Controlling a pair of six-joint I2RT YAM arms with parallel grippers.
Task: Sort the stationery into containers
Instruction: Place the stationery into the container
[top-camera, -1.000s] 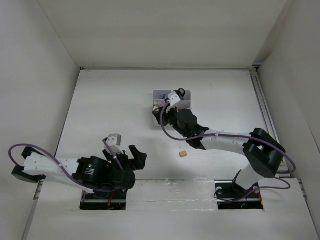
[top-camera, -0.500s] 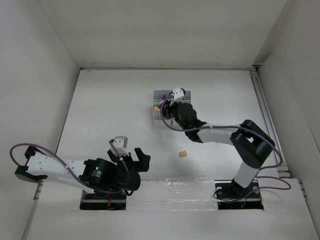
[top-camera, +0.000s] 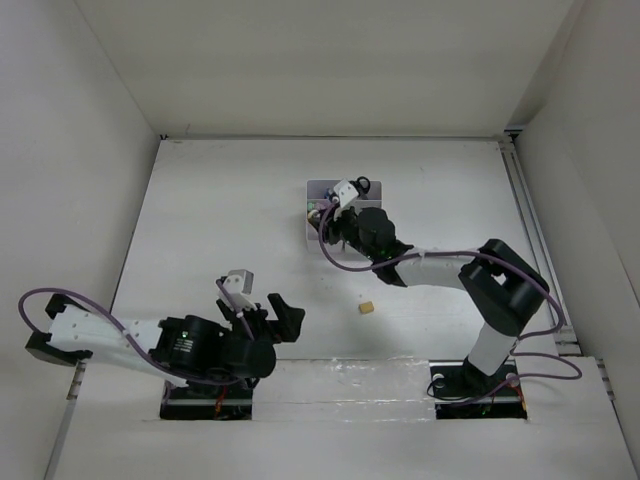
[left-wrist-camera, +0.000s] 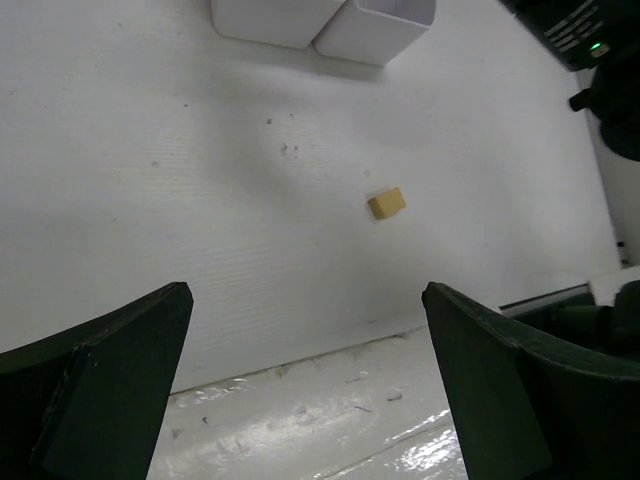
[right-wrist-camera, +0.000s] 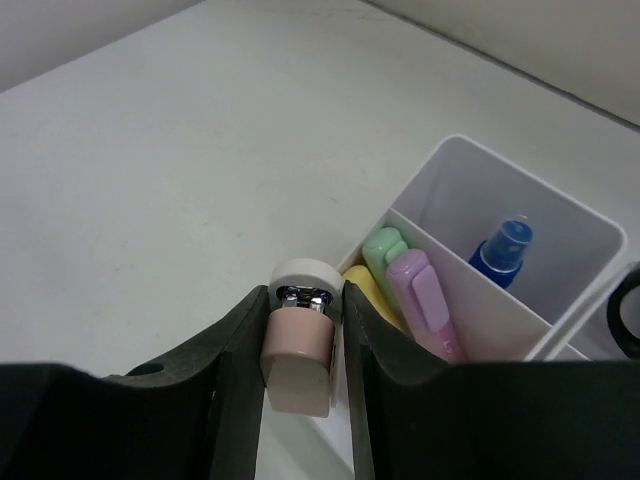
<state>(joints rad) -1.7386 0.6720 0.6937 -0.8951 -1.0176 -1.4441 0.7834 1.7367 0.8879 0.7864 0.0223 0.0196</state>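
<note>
My right gripper (right-wrist-camera: 302, 335) is shut on the pink stapler (right-wrist-camera: 298, 345) and holds it at the near left corner of the white organiser (right-wrist-camera: 585, 225), over its edge. In the compartments I see a green marker (right-wrist-camera: 382, 254), a pink marker (right-wrist-camera: 427, 305), a yellow tube (right-wrist-camera: 368, 291) and a blue-capped tube (right-wrist-camera: 503, 247). From above, the right gripper (top-camera: 327, 222) sits over the organiser (top-camera: 321, 186), with the scissors' handle (top-camera: 363, 184) at the far right. The tan eraser cube (top-camera: 366, 308) lies alone on the table; it also shows in the left wrist view (left-wrist-camera: 386, 203). My left gripper (top-camera: 283, 312) is open and empty near the front edge.
White walls enclose the table on the left, back and right. A raised glossy ledge (left-wrist-camera: 300, 410) runs along the front under the left gripper. The organiser's near wall (left-wrist-camera: 320, 20) shows at the top of the left wrist view.
My right gripper has moved further over the organiser with the stapler. My left arm has barely moved.
</note>
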